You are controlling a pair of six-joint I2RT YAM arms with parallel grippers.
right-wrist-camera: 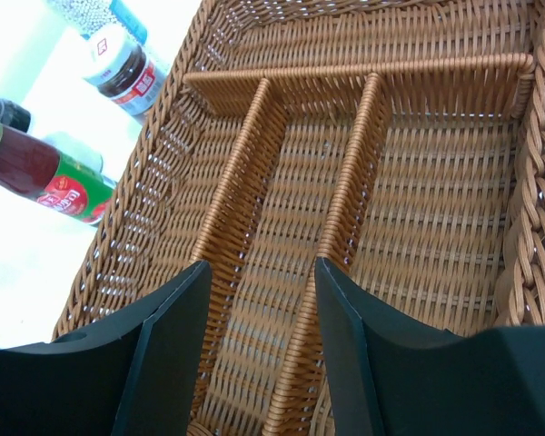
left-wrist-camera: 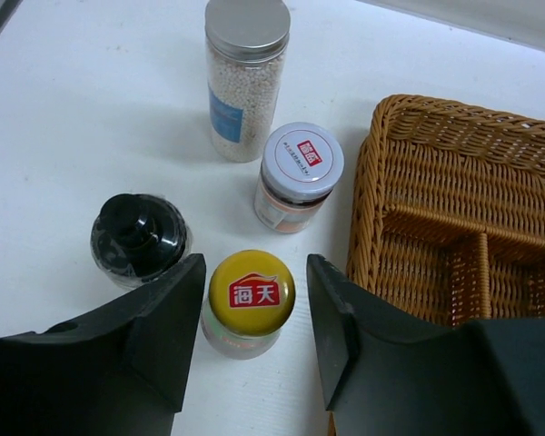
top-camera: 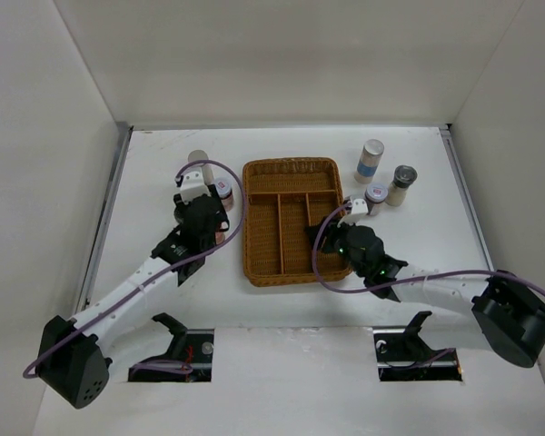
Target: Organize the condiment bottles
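Top external view shows the tray (top-camera: 291, 166) in the middle of the table (top-camera: 154, 173), with no bottle in any compartment that I can see, so the sorting proper has not begun. All seven bottles stand on the table outside it.

To the tray's right are three in a close group: a far cylinder (top-camera: 371, 161), a near cylinder (top-camera: 402, 184) and a right jar (top-camera: 376, 194). To its left are four, best seen from the left wrist. A tall cylinder (left-wrist-camera: 247, 73) is farthest out and a short jar (left-wrist-camera: 300, 173) sits just beside the tray's wall. A black-capped bottle (left-wrist-camera: 138, 238) and the yellow-capped bottle (left-wrist-camera: 252, 293) are nearest.

The left claw (left-wrist-camera: 254, 272) is spread with one finger on each side of the yellow cap — close beside it but, as far as I can tell, not pressing on it. I'd judge this to be the first pick being lined up. The right claw (right-wrist-camera: 262, 268) hangs over the tray's long compartments, fingers apart and holding nothing.

What is left is nearly everything: close on the yellow-capped bottle and carry it into a compartment — then six more, from both sides.
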